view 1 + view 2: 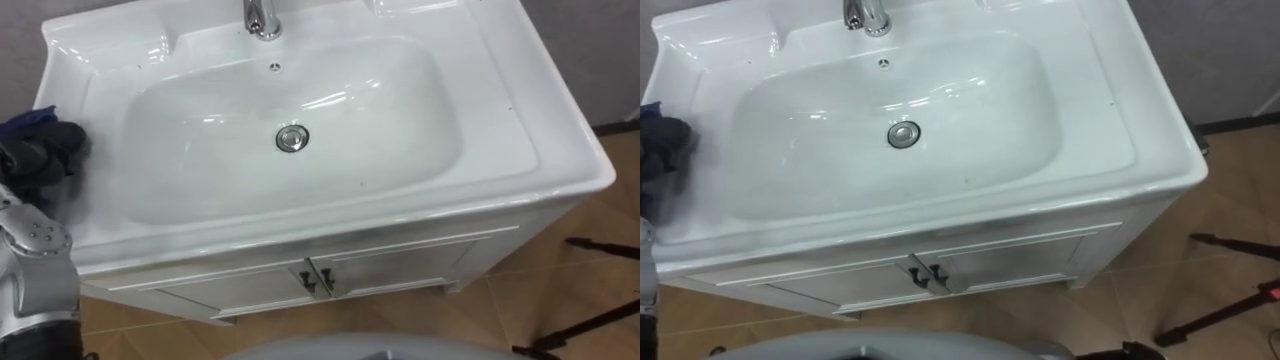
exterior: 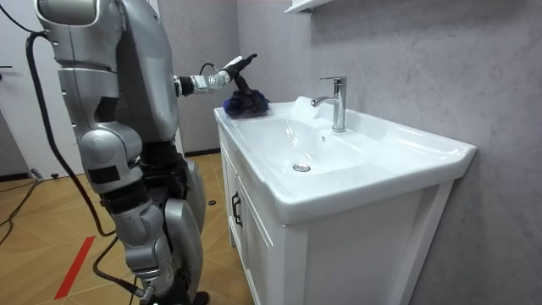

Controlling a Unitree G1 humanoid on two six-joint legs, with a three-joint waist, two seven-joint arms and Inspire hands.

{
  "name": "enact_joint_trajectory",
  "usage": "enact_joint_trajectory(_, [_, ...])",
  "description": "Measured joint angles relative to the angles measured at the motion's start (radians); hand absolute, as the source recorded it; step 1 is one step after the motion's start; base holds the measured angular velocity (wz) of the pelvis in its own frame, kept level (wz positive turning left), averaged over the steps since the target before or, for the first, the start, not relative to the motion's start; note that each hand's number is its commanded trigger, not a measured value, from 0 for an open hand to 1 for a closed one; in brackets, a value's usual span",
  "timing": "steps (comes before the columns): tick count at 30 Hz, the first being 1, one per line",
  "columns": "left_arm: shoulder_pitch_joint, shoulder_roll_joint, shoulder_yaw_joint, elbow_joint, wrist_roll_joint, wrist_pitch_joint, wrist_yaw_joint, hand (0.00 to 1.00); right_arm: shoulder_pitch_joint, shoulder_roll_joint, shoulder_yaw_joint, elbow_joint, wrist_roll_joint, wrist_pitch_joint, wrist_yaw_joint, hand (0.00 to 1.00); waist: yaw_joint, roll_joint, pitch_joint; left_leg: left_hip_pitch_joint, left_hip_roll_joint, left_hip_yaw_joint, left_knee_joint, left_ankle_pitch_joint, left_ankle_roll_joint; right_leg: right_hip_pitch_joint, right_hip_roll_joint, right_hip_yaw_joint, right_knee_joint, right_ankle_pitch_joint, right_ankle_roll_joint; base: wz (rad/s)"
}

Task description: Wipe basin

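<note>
one basin (image 1: 520, 125), one tap (image 1: 262, 17) — one cloth (image 2: 246, 104)

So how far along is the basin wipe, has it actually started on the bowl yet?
Barely begun. Done: the left hand has hold of the dark blue cloth, bunched on the basin's left rim. In hand: nothing is wiping yet; the cloth sits outside the bowl. Left: the whole bowl around the drain, and the ledge by the faucet.
</note>
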Motion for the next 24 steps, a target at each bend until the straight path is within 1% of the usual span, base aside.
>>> enact_joint_trajectory(6, [0.0, 0.0, 0.0, -0.008, -0.007, 0.0, -0.026, 0.0, 0.0, 0.001, 0.0, 0.0, 0.002, -0.006, 0.003, 0.0, -0.004, -0.001, 0.0001, -0.003, 0.0, -0.001, 0.0, 0.0, 0.0, 0.005, 0.0, -0.004, -0.007, 0.0, 0.0, 0.02])
enact_joint_trajectory(10, [0.0, 0.0, 0.0, -0.008, -0.092, -0.004, -0.033, 0.0, 0.001, 0.002, 0.0, 0.003, 0.0, -0.023, 0.012, 0.0, -0.009, -0.005, 0.0004, 0.001, 0.0, -0.002, 0.0, 0.0, 0.0, 0.014, 0.0, -0.015, -0.011, 0.0, 0.0, 0.06])
enact_joint_trajectory(13, [0.0, 0.0, 0.0, -0.008, -0.166, -0.011, -0.033, 0.0, 0.0, 0.002, -0.001, 0.003, 0.001, -0.027, 0.017, 0.0, -0.009, -0.011, -0.0007, 0.003, 0.0, -0.004, 0.0, 0.0, 0.0, 0.014, 0.0, -0.018, -0.012, 0.0, 0.0, 0.02])
enact_joint_trajectory(16, [0.0, 0.0, 0.001, -0.008, -0.199, -0.02, -0.033, 0.0, 0.0, 0.006, -0.001, 0.002, 0.001, -0.037, 0.017, 0.0, -0.007, -0.017, -0.0021, 0.002, 0.0, -0.005, 0.0, 0.0, 0.0, 0.013, 0.0, -0.022, -0.011, 0.0, 0.0, 0.0])
enact_joint_trajectory(18, [0.0, 0.0, 0.001, -0.008, -0.201, -0.03, -0.033, 0.0, 0.0, 0.012, -0.001, 0.002, 0.001, -0.039, 0.017, 0.0, -0.008, -0.02, -0.0034, 0.002, 0.0, -0.006, 0.0, 0.0, 0.0, 0.015, 0.0, -0.027, -0.011, 0.0, 0.0, 0.04])
enact_joint_trajectory(20, [0.0, 0.0, 0.001, -0.02, -0.223, -0.033, -0.033, 0.0, 0.0, 0.012, 0.0, 0.002, 0.005, -0.04, 0.016, 0.0, -0.006, -0.021, -0.0029, 0.0, 0.0, -0.006, 0.0, 0.0, 0.0, 0.015, -0.001, -0.027, -0.01, 0.0, 0.0, 0.04])
enact_joint_trajectory(22, [0.0, 0.0, 0.005, -0.06, -0.243, -0.037, -0.025, 0.0, 0.001, 0.014, 0.0, 0.003, 0.006, -0.045, 0.015, 0.0, -0.003, -0.022, -0.003, -0.003, 0.0, -0.006, 0.001, 0.0, 0.0, 0.009, -0.001, -0.027, -0.009, 0.0, 0.0, 0.02])
enact_joint_trajectory(23, [-0.001, 0.0, 0.007, -0.073, -0.251, -0.042, -0.022, 0.0, 0.001, 0.014, 0.0, 0.003, 0.006, -0.047, 0.015, 0.0, 0.0, -0.022, -0.003, -0.004, 0.0, -0.006, 0.001, 0.0, 0.0, 0.007, -0.001, -0.026, -0.009, 0.0, 0.0, 0.0])
enact_joint_trajectory(24, [-0.001, 0.0, 0.018, -0.105, -0.267, -0.057, -0.014, 0.0, 0.002, 0.014, 0.0, 0.003, 0.006, -0.047, 0.015, 0.0, 0.002, -0.022, -0.003, -0.004, 0.0, -0.006, 0.001, 0.0, 0.0, 0.007, -0.001, -0.026, -0.009, 0.0, 0.0, 0.0])
